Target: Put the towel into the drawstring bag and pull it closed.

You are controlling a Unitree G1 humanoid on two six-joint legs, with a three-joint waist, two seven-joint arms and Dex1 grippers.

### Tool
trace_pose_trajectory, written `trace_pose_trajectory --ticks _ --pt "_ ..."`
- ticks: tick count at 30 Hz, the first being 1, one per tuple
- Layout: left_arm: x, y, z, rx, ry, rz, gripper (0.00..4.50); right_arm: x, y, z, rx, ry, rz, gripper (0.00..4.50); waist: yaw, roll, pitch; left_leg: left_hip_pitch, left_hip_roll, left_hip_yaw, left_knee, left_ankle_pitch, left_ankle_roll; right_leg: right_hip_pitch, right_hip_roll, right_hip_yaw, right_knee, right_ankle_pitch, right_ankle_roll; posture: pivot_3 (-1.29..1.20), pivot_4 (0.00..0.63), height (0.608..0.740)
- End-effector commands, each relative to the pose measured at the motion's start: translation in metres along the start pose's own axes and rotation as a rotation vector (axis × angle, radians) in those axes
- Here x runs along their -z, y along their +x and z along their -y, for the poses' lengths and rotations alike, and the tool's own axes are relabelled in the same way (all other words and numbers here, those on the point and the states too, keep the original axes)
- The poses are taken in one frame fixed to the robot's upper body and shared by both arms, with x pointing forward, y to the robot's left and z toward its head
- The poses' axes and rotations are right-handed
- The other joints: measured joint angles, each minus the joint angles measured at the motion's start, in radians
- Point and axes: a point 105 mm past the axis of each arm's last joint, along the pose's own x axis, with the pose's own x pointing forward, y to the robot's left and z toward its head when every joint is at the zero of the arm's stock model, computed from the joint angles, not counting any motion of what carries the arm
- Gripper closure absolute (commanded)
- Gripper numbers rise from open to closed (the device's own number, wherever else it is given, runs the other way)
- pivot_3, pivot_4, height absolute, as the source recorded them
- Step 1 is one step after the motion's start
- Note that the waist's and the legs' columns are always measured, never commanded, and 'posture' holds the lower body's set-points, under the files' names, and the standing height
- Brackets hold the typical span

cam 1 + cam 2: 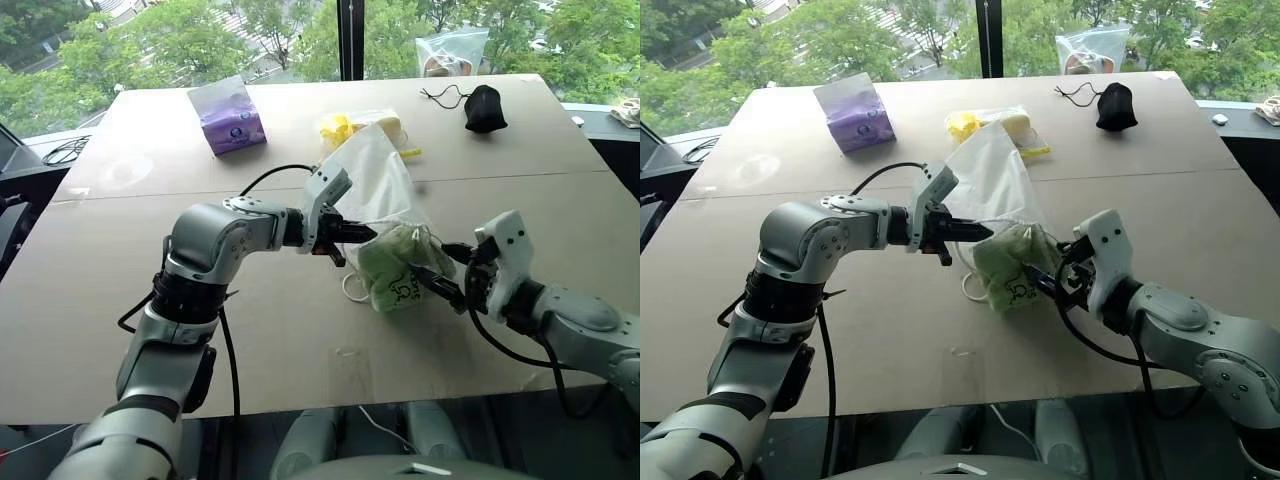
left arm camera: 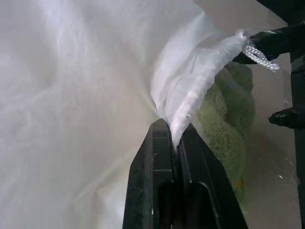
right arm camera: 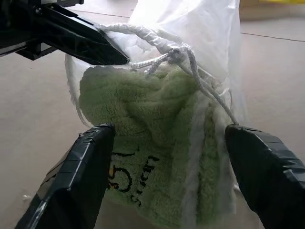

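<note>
The white drawstring bag (image 1: 375, 175) lies on the table with its mouth toward me. My left gripper (image 1: 360, 232) is shut on the upper edge of that mouth (image 2: 183, 102) and lifts it. The pale green towel (image 3: 152, 143) is bunched in the mouth, and its end with dark embroidered marks sticks out above the table. White knotted cords (image 3: 157, 52) run across the top of the opening. My right gripper (image 3: 170, 130) is open just in front of the towel, one finger on each side and neither touching it.
A purple packet (image 1: 228, 117) lies at the back left. A yellow bundle in clear plastic (image 1: 350, 125) sits behind the bag, and a black pouch (image 1: 484, 108) at the back right. A clear plastic bag (image 1: 452, 50) stands at the far edge by the window.
</note>
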Motion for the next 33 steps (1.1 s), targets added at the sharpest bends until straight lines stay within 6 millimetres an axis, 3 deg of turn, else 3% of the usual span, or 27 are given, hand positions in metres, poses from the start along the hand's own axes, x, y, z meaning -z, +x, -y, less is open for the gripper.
trace_pose_trajectory --ticks 1,5,11,18,23,26,28,29,30,31,33 --pt "-0.014 -0.001 0.004 0.011 0.055 0.028 4.50 -0.001 0.008 -0.017 -0.075 -0.038 0.026 0.08 0.001 -0.001 0.000 0.000 0.000 0.000 0.000 0.000 0.000 0.000 0.000 0.000 0.000 0.000 0.000 0.00 0.150 0.740" --pt "-0.011 -0.001 0.004 0.010 0.078 0.010 4.50 0.005 0.017 -0.025 -0.103 -0.120 0.004 0.08 0.002 -0.001 0.000 0.000 0.000 -0.001 0.000 0.000 0.000 0.000 0.000 0.001 0.000 0.000 0.000 0.00 0.150 0.740" --pt "-0.011 -0.004 0.004 0.009 0.071 0.005 4.50 0.004 0.005 -0.033 -0.191 -0.453 -0.028 0.08 0.006 -0.001 0.001 0.000 -0.001 -0.001 0.000 0.000 0.000 0.000 -0.001 -0.001 -0.001 0.000 0.000 0.00 0.150 0.740" --pt "-0.009 -0.001 0.008 0.032 0.064 -0.005 4.50 0.051 0.025 -0.015 -0.195 -0.679 -0.210 0.08 0.005 -0.001 0.001 0.000 -0.001 -0.002 0.001 0.000 0.000 0.000 -0.001 -0.002 0.000 0.000 0.000 0.00 0.150 0.740" --pt "-0.005 0.000 0.010 0.035 0.069 -0.021 4.50 0.056 0.051 0.022 -0.020 -0.719 -0.225 0.08 0.001 -0.004 0.000 0.000 -0.001 -0.001 0.001 0.000 0.000 0.000 -0.001 -0.001 0.001 0.000 0.000 0.00 0.150 0.740" --pt "-0.001 -0.001 0.009 0.028 0.078 -0.031 4.50 0.047 0.057 0.024 0.011 -0.640 -0.158 0.93 0.005 -0.004 -0.001 0.001 0.000 -0.003 0.001 0.000 0.000 0.001 0.000 0.000 0.001 0.000 0.000 0.00 0.150 0.740" --pt "0.002 -0.003 0.006 0.015 0.084 -0.042 4.50 0.036 0.056 0.017 -0.001 -0.591 -0.094 1.82 0.006 -0.004 -0.001 0.001 0.000 -0.003 0.002 0.000 0.000 0.001 0.000 0.000 0.001 0.000 0.000 0.00 0.150 0.740" --pt "0.003 -0.004 0.004 0.010 0.087 -0.046 4.50 0.031 0.056 0.015 -0.004 -0.572 -0.069 2.57 0.006 -0.004 -0.001 0.001 0.000 -0.003 0.002 0.000 0.000 0.001 0.000 0.000 0.000 0.000 0.000 0.00 0.150 0.740" --pt "0.005 -0.006 0.004 0.008 0.092 -0.053 4.50 0.026 0.054 0.011 -0.013 -0.540 -0.035 2.72 0.006 -0.004 -0.001 0.001 0.000 -0.003 0.002 0.000 0.000 0.001 0.000 0.000 0.000 0.000 0.000 0.00 0.150 0.740" --pt "0.005 -0.007 0.003 0.007 0.095 -0.058 4.50 0.022 0.053 0.009 -0.019 -0.519 -0.014 3.27 0.006 -0.004 -0.001 0.000 -0.001 -0.003 0.001 0.000 0.000 0.001 0.000 0.000 0.000 0.000 0.000 0.00 0.150 0.740" --pt "0.006 -0.010 0.004 0.014 0.105 -0.065 4.50 0.017 0.052 0.007 -0.018 -0.480 0.019 3.89 0.005 -0.004 -0.001 0.000 -0.001 -0.003 0.001 0.000 0.000 0.001 -0.001 0.000 0.000 0.000 0.000 0.00 0.150 0.740"
